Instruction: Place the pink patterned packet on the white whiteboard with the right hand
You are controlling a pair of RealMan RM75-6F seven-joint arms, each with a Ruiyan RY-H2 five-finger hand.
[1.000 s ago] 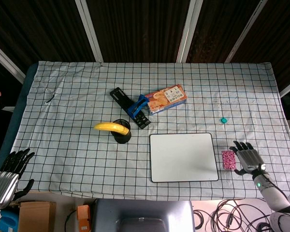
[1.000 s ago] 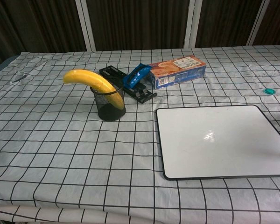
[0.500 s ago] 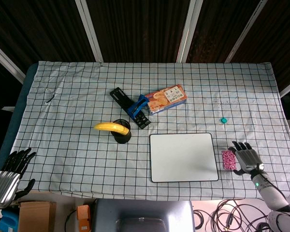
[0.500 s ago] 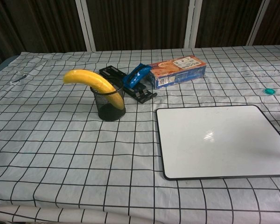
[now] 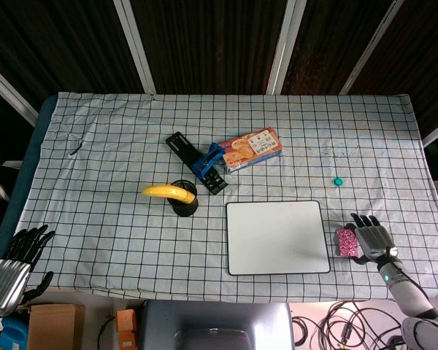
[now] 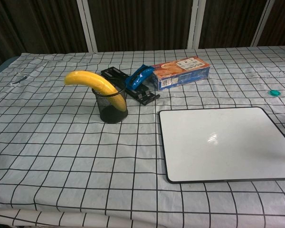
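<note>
The pink patterned packet (image 5: 344,241) lies on the checked cloth just right of the white whiteboard (image 5: 277,237), and only the head view shows it. My right hand (image 5: 370,240) is at the packet's right edge, touching it, with its fingers pointing away from me. Whether it grips the packet is too small to tell. My left hand (image 5: 13,261) hangs off the table's near left corner, empty, with its fingers apart. The chest view shows the whiteboard (image 6: 225,142) but neither hand.
A black mesh cup (image 5: 184,198) holding a banana (image 5: 168,191) stands left of the whiteboard. Behind it lie a black and blue tool (image 5: 202,163) and an orange box (image 5: 250,149). A small teal cap (image 5: 338,181) sits beyond the board's right corner. The table's right edge is close to my right hand.
My right hand has crept left against the packet's right edge, and the packet looks slightly shifted. The left hand has barely moved.
</note>
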